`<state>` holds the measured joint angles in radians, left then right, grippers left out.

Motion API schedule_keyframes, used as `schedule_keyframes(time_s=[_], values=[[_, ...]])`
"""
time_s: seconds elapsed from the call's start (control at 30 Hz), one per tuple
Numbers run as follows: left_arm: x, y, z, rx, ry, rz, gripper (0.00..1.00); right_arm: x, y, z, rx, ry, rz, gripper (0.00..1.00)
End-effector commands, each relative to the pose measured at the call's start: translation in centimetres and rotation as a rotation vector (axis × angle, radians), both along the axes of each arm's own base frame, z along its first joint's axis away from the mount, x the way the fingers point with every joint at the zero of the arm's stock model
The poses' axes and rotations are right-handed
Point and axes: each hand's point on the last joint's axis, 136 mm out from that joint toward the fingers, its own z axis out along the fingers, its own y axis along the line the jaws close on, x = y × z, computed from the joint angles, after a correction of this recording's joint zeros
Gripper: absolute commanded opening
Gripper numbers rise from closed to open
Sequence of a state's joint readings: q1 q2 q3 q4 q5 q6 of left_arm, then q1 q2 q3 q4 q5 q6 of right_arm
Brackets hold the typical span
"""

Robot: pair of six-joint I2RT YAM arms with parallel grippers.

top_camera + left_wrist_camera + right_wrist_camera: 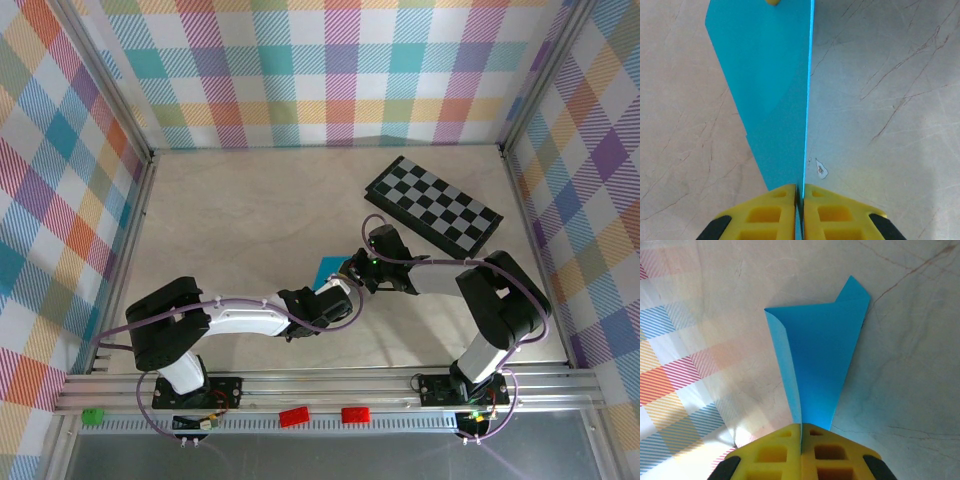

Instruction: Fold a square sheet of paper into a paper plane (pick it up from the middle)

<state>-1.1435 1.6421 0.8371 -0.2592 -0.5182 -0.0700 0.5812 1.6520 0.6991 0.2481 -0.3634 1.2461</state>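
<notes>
The square sheet of paper [325, 268] is cyan-blue and folded into a narrow, pointed paper-plane shape. It hangs between the two arms above the table's middle. In the left wrist view the paper [770, 90] stands on edge, its thin folded edge running straight into my left gripper [800, 192], whose yellow jaws are slightly open around it. In the right wrist view the paper [820, 350] fans out from my right gripper [801, 427], which is shut on its narrow end, with one flap curling left. From above, the left gripper [343, 287] and right gripper [353, 270] nearly touch.
A black-and-grey checkered board [432, 204] lies at the back right of the marble-patterned table [230, 220]. Plaid walls close off three sides. Two small red pieces [294, 416] sit on the front rail. A small chip marks the table surface [820, 170].
</notes>
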Motion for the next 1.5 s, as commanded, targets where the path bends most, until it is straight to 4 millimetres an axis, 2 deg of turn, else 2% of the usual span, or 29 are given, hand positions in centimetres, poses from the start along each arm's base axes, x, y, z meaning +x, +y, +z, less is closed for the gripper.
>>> schedule_keyframes(time_s=[0.0, 0.1, 0.3, 0.37, 0.43, 0.53, 0.63, 0.73, 0.87, 1.23, 1.47], values=[[0.4, -0.8, 0.7, -0.011, -0.029, 0.002, 0.10, 0.3, 0.0, 0.8, 0.023, -0.020, -0.005, 0.00], [0.4, -0.8, 0.8, -0.010, -0.031, 0.003, 0.10, 0.3, 0.0, 0.9, 0.023, -0.020, -0.005, 0.00], [0.3, -1.1, 1.0, -0.040, -0.027, 0.000, 0.02, 0.2, 0.0, 1.1, 0.019, -0.034, 0.007, 0.02], [0.2, -1.2, 0.9, -0.058, -0.013, -0.003, 0.00, 0.0, -0.3, 1.1, -0.001, -0.040, 0.020, 0.09], [0.0, -1.2, 0.6, -0.080, 0.006, -0.002, 0.00, -0.5, -1.1, 0.8, -0.065, -0.050, 0.040, 0.21], [-0.5, -1.2, 0.1, -0.140, 0.065, 0.005, 0.00, -1.3, -3.5, 0.4, -0.192, -0.046, 0.049, 0.32], [-1.1, -1.3, -0.3, -0.223, 0.140, 0.003, 0.00, -1.8, -5.5, 0.9, -0.266, -0.070, 0.039, 0.40], [-1.4, -1.4, -0.8, -0.277, 0.215, -0.003, 0.00, -2.1, -7.0, 1.7, -0.315, -0.091, 0.021, 0.42], [-1.5, -1.6, -0.8, -0.347, 0.282, -0.004, 0.00, -2.3, -7.8, 2.6, -0.332, -0.117, 0.005, 0.43], [-1.5, -1.5, -0.7, -0.515, 0.473, 0.012, 0.00, -3.0, -8.5, 2.3, -0.325, -0.119, -0.023, 0.43], [-1.5, -1.9, -0.9, -0.558, 0.529, 0.016, 0.00, -2.9, -8.0, 2.5, -0.305, -0.129, -0.005, 0.44]])
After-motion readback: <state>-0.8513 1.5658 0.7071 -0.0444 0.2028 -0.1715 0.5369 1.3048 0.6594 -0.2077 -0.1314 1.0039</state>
